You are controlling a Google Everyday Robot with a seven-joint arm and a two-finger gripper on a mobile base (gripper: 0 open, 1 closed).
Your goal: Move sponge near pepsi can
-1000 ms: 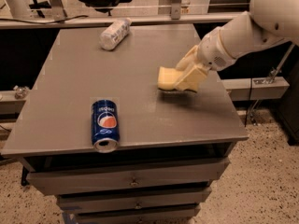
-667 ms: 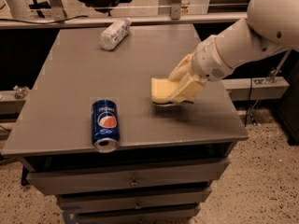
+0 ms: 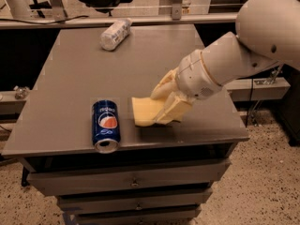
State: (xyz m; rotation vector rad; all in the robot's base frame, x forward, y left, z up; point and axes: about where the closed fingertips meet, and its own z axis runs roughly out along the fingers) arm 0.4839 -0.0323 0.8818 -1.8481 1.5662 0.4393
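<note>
The gripper (image 3: 163, 106) was at the centre-right of the frame, low over the grey table (image 3: 70, 78). Its pale yellow fingers were pressed onto the sponge (image 3: 142, 110), pinching it by its right-hand part, so that the free left part stuck out toward the pepsi can (image 3: 106, 125). The can lay on its side at the lower left of centre, silver top toward the table's front edge. The sponge was just beside it to the right, apart from it by a narrow strip of bare tabletop. Judged from this, the carry was nearly done and the step in hand was the set-down. To do it well, the gripper needed to lower the sponge flat before letting go rather than drop it from a tilt, since soft foam would likely spring or flop on release. Whether the sponge's lower edge was already touching the table or hanging just above its shadow could not be told from this angle. Any further travel leftward ought to be small, because a can lying on its side would probably roll away at a nudge. The fingers should spread only enough to free the foam, then lift straight up and draw back toward the right. The plastic bottle (image 3: 115, 33) at the upper left lay well apart and played no part.
</note>
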